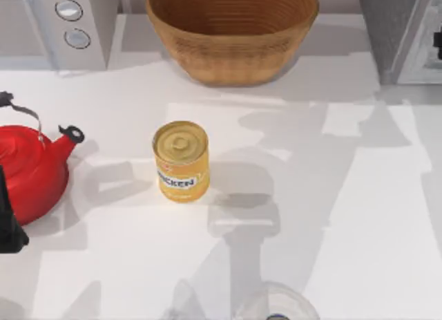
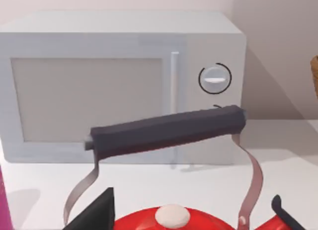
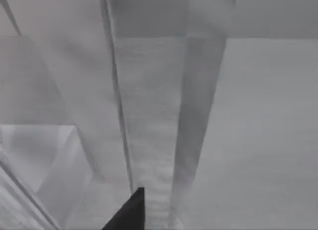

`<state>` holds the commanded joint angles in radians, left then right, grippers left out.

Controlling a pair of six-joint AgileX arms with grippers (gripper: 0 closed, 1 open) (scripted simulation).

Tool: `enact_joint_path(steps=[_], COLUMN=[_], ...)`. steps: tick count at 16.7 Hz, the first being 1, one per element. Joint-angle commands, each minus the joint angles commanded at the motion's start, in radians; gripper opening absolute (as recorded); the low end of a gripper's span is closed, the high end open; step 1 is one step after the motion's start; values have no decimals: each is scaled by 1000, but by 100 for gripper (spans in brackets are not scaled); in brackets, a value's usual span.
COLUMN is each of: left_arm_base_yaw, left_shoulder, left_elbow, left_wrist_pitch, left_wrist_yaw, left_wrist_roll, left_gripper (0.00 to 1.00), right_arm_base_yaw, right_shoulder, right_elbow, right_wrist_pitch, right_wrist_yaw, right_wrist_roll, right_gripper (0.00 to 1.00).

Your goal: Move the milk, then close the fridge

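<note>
The fridge (image 1: 394, 30) is the tall grey box at the back right, with a pale door panel (image 1: 423, 54) on its right. A dark bit of my right gripper (image 1: 438, 43) shows at the top view's right edge, against that panel. In the right wrist view, grey fridge surfaces (image 3: 149, 115) are very close, with one dark fingertip (image 3: 130, 210) before them. The milk is out of view. My left arm (image 1: 10, 227) is parked at the left edge beside the red kettle (image 1: 31, 171). One of its fingertips (image 2: 97, 214) shows just in front of the kettle.
A yellow chicken can (image 1: 181, 160) stands mid-table. A wicker basket (image 1: 231, 30) sits at the back centre. A grey microwave with two knobs (image 1: 72, 23) is at the back left. A clear glass object (image 1: 280, 306) is at the front edge.
</note>
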<state>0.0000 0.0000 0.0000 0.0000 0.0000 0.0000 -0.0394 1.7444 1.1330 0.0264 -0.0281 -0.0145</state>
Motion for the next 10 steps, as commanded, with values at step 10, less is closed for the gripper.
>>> enact_joint_path(steps=[10], left_arm_base_yaw=[0], left_shoulder=[0], left_elbow=[0], left_wrist_pitch=[0], left_wrist_yaw=[0], left_wrist_roll=[0], left_gripper=[100], right_arm_base_yaw=[2], right_shoulder=[243], right_elbow=[310], right_wrist_pitch=[-65], right_wrist_yaw=[5], right_wrist_roll=[2], right_gripper=[100])
